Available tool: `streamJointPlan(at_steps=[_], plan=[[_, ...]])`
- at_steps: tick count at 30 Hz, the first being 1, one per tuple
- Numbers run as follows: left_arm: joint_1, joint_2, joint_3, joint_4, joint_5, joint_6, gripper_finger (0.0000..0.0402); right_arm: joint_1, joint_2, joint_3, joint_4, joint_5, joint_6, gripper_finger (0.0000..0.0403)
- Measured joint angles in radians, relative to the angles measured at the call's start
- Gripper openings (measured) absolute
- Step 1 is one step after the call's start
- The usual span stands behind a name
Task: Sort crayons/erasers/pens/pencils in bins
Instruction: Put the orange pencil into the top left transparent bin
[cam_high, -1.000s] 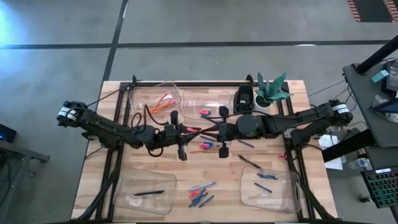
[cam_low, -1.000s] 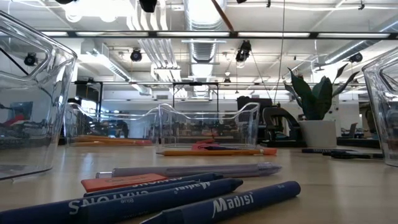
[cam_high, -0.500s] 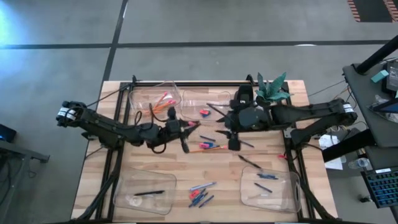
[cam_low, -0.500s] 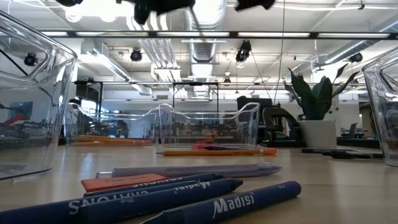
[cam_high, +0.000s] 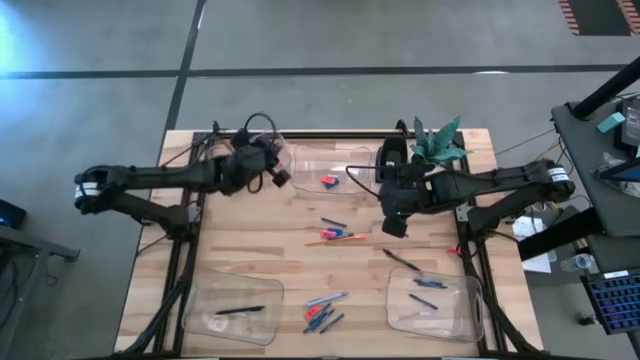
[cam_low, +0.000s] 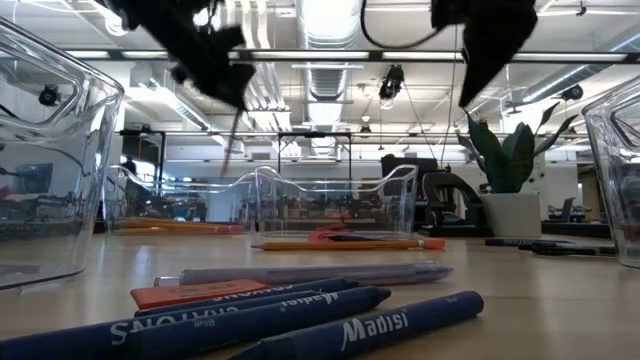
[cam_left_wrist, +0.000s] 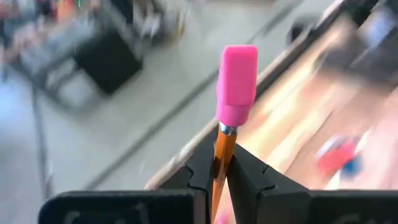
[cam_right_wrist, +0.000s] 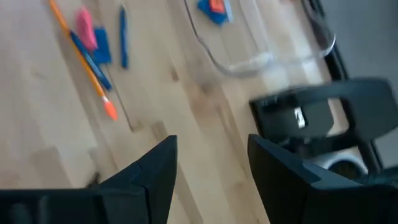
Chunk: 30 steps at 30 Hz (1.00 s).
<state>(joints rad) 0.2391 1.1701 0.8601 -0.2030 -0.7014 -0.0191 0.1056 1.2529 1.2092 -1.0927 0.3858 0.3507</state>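
My left gripper (cam_high: 277, 176) is shut on an orange pencil with a pink end (cam_left_wrist: 236, 78), beside the far left bin (cam_high: 232, 150), which holds more pencils (cam_high: 262, 160). My right gripper (cam_high: 395, 227) hangs open above the table's middle right, with nothing between its fingers (cam_right_wrist: 208, 146). Another pencil (cam_high: 335, 238) lies flat mid-table among blue crayons. The far middle bin (cam_high: 345, 158) holds erasers (cam_high: 329, 181). The near left bin (cam_high: 230, 325) holds a pen (cam_high: 240, 310). The near right bin (cam_high: 455, 315) holds blue sticks. My left gripper pinches the pencil's orange shaft (cam_left_wrist: 222, 146) just below its pink end, between the two fingers. The pink end sticks out past the fingertips, and the rest of the shaft runs back between them. The pencil is lifted clear of the table.
A cluster of crayons (cam_high: 322, 315) lies at the near middle, close before the low camera (cam_low: 300, 310). A pen (cam_high: 400, 260) lies loose right of centre. A black box (cam_high: 393, 158) and a potted plant (cam_high: 437, 148) stand at the far right.
My left gripper has swung from the table's middle toward the far left bin, turning as it went and carrying the pencil clear of the table. My right gripper has drawn away toward the table's right and tipped downward.
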Motion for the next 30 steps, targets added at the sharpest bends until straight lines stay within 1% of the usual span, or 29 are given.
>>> streamJointPlan(at_steps=[3, 8, 12, 16, 21, 26, 30], plan=[[0.076, 0.029, -0.003, -0.133, 0.011, -0.051, 0.0016, -0.014, 0.000, -0.067, 0.007, -0.004, 0.030, 0.0187], [0.153, 0.083, -0.003, -0.210, 0.024, -0.053, 0.0016, -0.034, -0.002, -0.179, 0.038, -0.083, 0.101, 0.0187], [0.179, 0.137, -0.003, -0.272, 0.094, -0.055, 0.0016, -0.032, -0.002, -0.262, 0.083, -0.126, 0.141, 0.0187], [0.187, 0.190, -0.003, -0.339, 0.114, -0.050, 0.0016, -0.032, -0.002, -0.324, 0.129, -0.158, 0.164, 0.0187], [0.214, 0.230, -0.003, -0.428, 0.124, -0.050, 0.0016, -0.032, -0.003, -0.373, 0.169, -0.158, 0.174, 0.0187], [0.242, 0.254, -0.003, -0.435, 0.192, -0.051, 0.0015, -0.033, -0.003, -0.394, 0.223, -0.159, 0.174, 0.0187], [0.252, 0.265, -0.003, -0.435, 0.225, -0.052, 0.0016, -0.033, -0.003, -0.396, 0.255, -0.159, 0.174, 0.0187]])
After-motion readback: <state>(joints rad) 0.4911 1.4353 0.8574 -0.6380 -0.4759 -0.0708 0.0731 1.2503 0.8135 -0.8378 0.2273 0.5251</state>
